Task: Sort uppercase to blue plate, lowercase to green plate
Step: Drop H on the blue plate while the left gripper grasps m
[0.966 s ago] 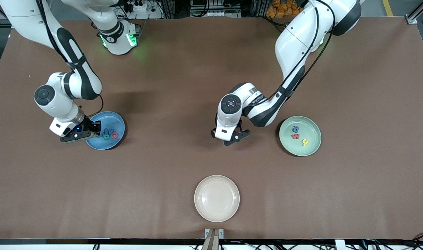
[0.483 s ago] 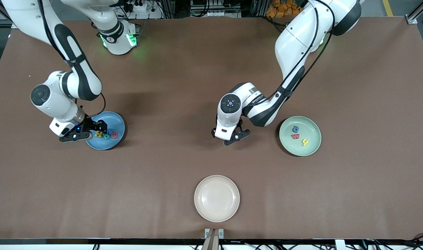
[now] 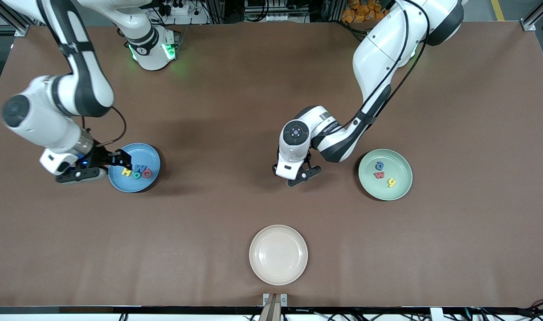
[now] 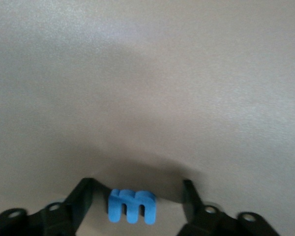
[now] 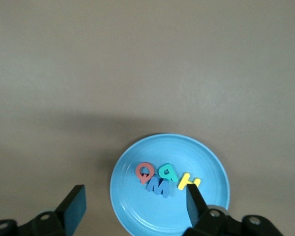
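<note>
Letters sit sorted: yellow H, blue W, teal letter and red letter on the blue plate; three on the green plate. Right end effector hangs over that blue plate's rim, fingers apart and empty. Left end effector straddles the blue m on the tabletop, fingers apart, not touching.

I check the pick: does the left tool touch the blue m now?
Apart. The left wrist view shows table on both sides of the blue m, between the left tool fingers.

— What is sitting below the right gripper?
— A plate, with four capitals lying in it.
— And the left gripper?
— The m is lying on the table between its fingers. Beside it, toward the left arm's end, a second plate is holding three small letters.
</note>
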Available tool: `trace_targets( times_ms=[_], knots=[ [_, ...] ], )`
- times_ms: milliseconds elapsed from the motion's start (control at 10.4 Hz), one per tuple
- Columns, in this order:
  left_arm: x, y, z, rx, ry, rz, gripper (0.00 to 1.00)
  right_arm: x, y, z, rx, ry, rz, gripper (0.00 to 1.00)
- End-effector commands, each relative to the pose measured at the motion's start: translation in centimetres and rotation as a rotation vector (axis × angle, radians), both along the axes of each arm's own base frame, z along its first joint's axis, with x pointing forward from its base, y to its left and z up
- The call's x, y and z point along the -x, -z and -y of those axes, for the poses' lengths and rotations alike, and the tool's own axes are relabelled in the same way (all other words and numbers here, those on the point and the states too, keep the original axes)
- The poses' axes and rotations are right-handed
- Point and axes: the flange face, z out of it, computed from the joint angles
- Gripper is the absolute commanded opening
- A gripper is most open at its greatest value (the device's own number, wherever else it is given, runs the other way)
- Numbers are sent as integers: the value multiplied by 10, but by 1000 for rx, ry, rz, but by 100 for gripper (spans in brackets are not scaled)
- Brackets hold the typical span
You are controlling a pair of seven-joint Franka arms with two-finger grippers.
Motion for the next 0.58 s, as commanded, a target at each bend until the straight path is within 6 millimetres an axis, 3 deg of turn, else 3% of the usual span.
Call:
trace_targets(
  times_ms=[0, 290, 483],
  knots=[
    [8, -3, 2, -12, 8, 10, 0, -24, -64, 1, 42, -11, 28, 88],
    [9, -4, 1, -14, 7, 9, 0, -39, -133, 9, 91, 41, 43, 90],
    [-4, -21, -11, -14, -8, 24, 0, -42, -177, 11, 114, 39, 51, 90]
  ],
)
